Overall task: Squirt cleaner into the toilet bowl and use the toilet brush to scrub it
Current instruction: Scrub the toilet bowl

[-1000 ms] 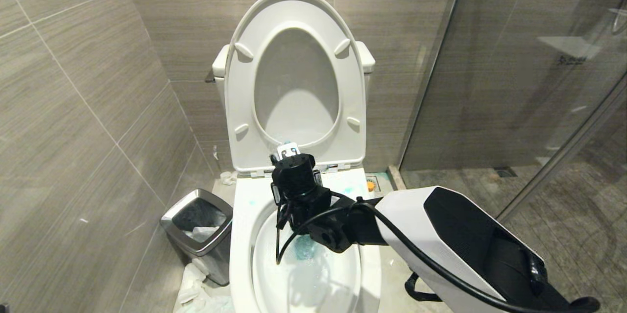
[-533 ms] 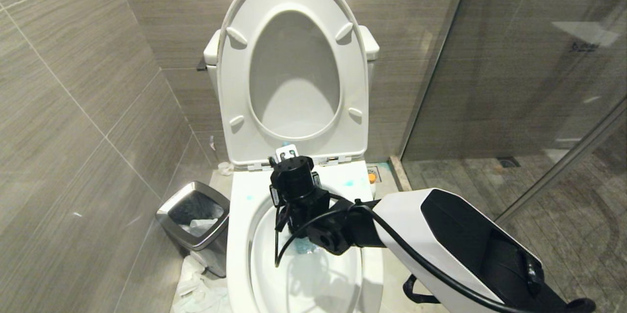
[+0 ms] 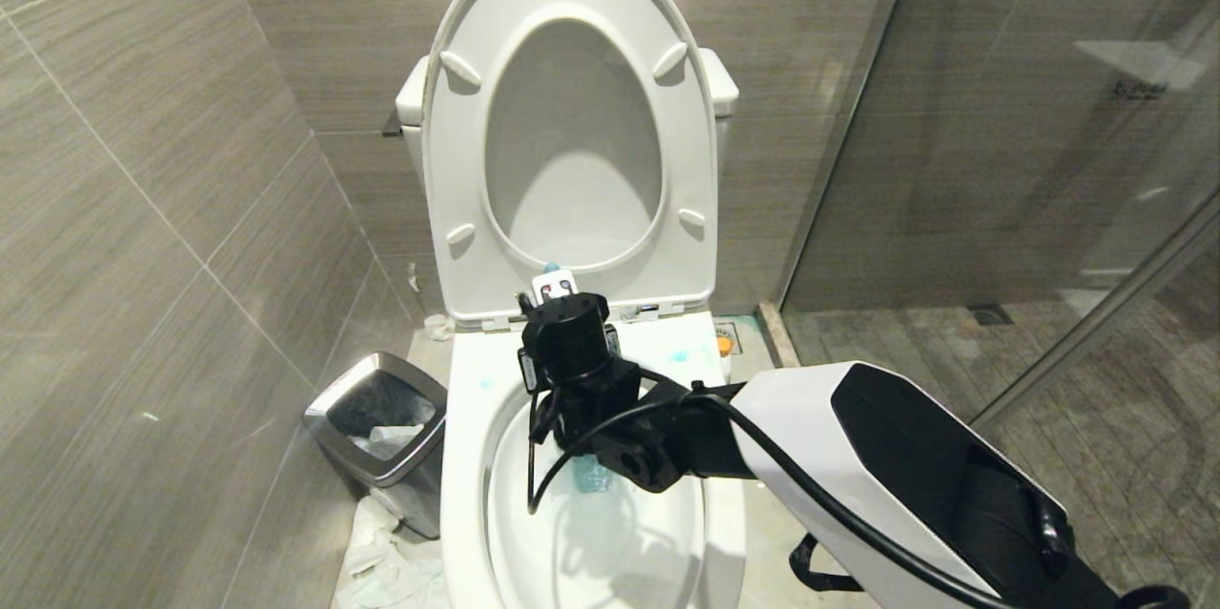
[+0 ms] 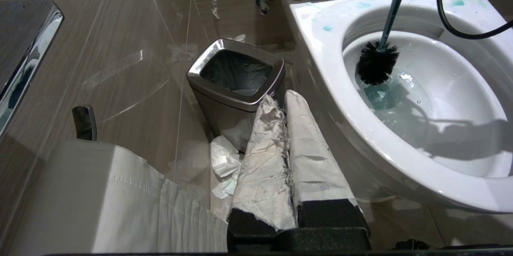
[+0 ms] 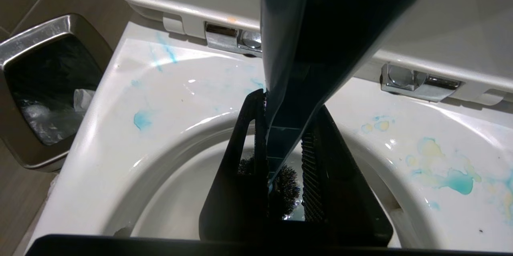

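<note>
Since the earlier frame our view has dipped. We see the right pincer (image 5: 280,168) clamped on the toilet brush (image 4: 377,61) — handle upright, bristles seemingly against the toilet bowl (image 4: 404,170) left wall; left pincer (image 4: 286,128) closed, idle.

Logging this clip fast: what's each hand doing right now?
Left hand: closed, empty, parked beside the toilet bowl.
Right hand: closed on the toilet brush, bristles down in the bowl.

Toilet brush (image 4: 376,61) upright in toilet bowl (image 4: 400,176)
</note>
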`<state>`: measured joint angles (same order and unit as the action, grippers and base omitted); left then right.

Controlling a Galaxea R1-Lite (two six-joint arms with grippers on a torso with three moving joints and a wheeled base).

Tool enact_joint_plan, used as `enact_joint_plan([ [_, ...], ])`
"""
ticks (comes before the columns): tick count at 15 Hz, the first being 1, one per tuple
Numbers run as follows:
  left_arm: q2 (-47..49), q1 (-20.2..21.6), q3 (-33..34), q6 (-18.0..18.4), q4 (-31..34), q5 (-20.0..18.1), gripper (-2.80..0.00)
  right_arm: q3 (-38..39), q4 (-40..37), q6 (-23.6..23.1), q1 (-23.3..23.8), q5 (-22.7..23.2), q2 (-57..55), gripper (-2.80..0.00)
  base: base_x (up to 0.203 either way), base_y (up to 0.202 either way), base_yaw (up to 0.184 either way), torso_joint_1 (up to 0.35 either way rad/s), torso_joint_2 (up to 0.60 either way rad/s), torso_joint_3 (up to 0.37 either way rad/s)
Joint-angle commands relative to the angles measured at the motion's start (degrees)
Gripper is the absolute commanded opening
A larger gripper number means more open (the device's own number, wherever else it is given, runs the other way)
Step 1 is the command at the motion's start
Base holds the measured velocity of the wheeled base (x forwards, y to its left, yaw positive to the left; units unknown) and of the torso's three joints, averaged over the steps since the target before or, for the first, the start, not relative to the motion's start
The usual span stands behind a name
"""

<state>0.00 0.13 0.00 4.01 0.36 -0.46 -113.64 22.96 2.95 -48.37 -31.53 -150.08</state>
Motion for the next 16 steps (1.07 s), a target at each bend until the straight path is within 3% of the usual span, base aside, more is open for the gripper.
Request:
enact_joint_plan([
  [1, 0.09, 0.04, 0.00, 0.11, 0.08, 0.02, -2.80, 0.00, 0.85, -0.14, -0.14, -0.03, 0.49, -2.80, 0.000, 0.000, 0.000, 0.000, 0.00, 0.000],
  [16, 0.09, 0.04, 0.00, 0.82, -0.01, -0.06, -2.80, 3.57, 2.75, 0.03, -8.29, 0.61, 2.68, -2.80, 0.000, 0.000, 0.000, 0.000, 0.00, 0.000],
])
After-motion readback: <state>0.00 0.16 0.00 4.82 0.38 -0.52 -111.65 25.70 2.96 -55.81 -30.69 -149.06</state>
